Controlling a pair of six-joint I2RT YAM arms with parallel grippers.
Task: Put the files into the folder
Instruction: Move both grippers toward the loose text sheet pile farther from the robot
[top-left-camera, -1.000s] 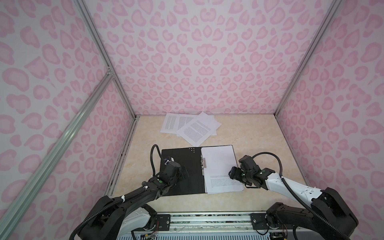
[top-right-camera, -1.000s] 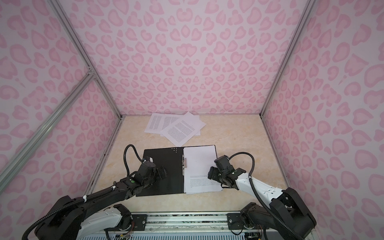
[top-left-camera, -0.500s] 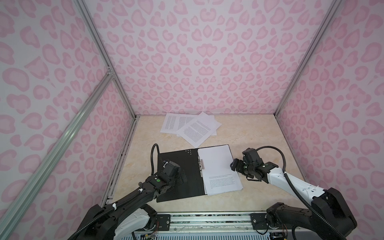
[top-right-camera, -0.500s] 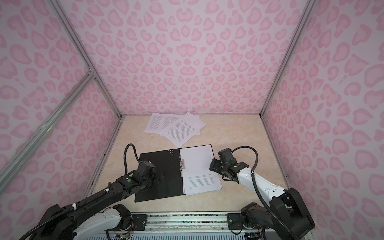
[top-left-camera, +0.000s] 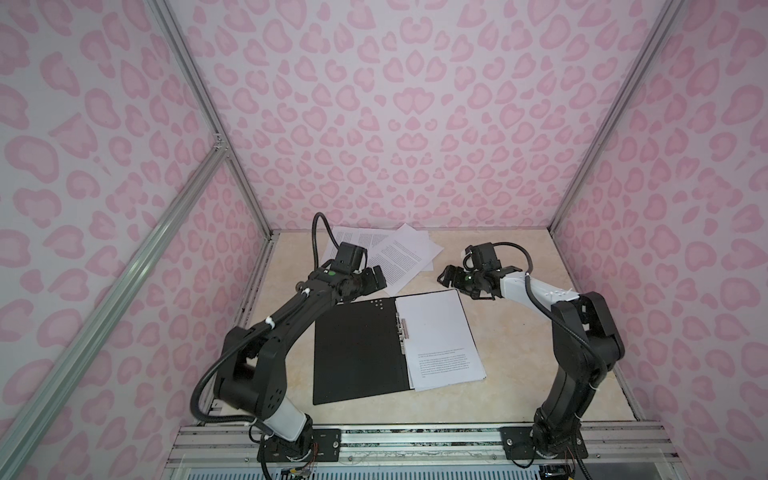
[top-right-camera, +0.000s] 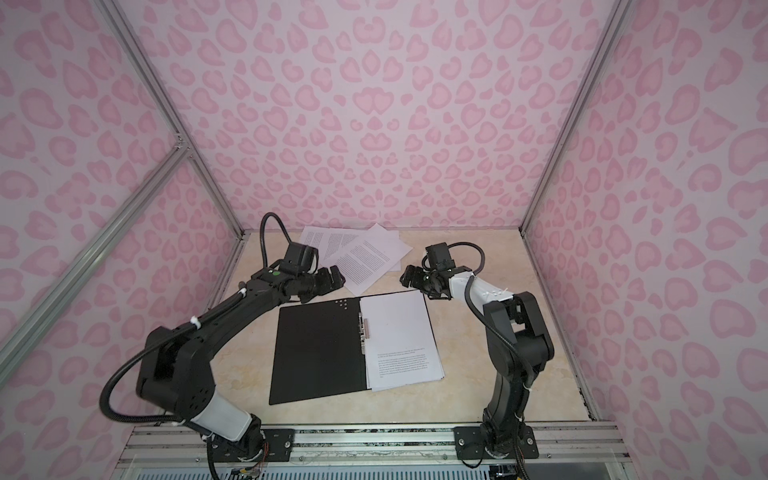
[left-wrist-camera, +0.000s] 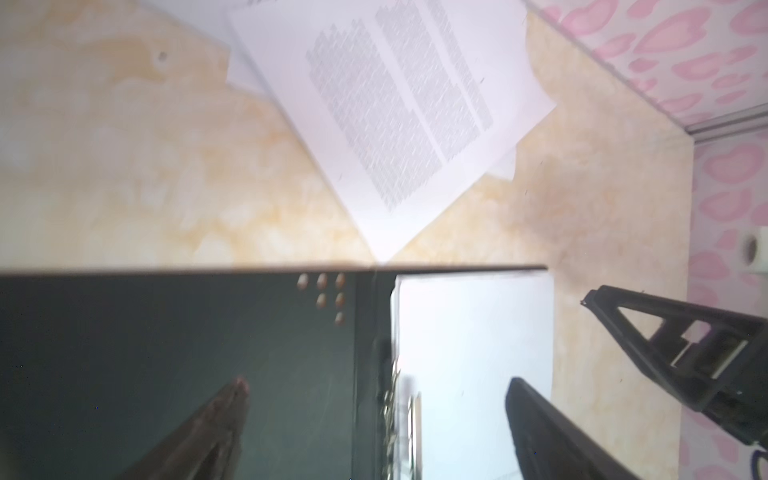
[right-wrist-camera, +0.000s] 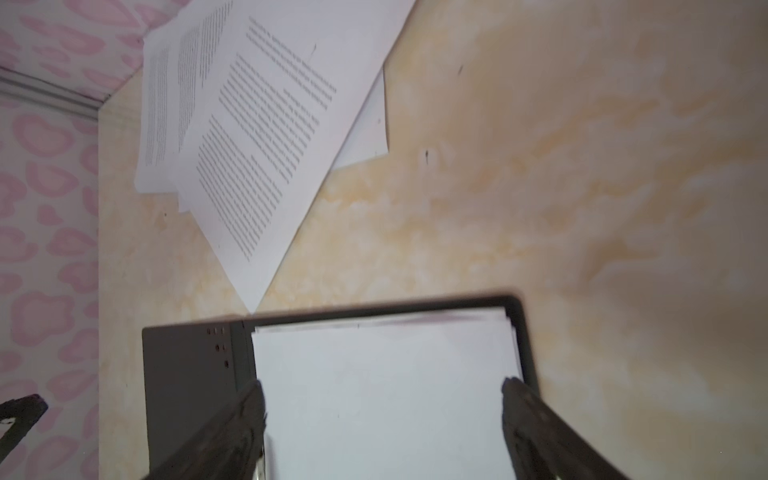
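You have one folder (top-left-camera: 353, 349) lying open and flat on the table (top-left-camera: 519, 353), black inside up, with one metal clip (top-left-camera: 402, 332) along its spine and six small pale dots (left-wrist-camera: 322, 293) near the far corner of its left half. A white sheet (top-left-camera: 440, 332) lies slightly askew on its right half. Stacked edges in the right wrist view show more than one sheet there, but you cannot count them. At the back of the table, three loose files (top-left-camera: 405, 257) overlap in a fan. Your two pincers are both spread wide and empty: the left gripper (top-left-camera: 378, 277) hovers over the folder's far edge, and the right gripper (top-left-camera: 445, 277) hovers just beyond its far right corner.
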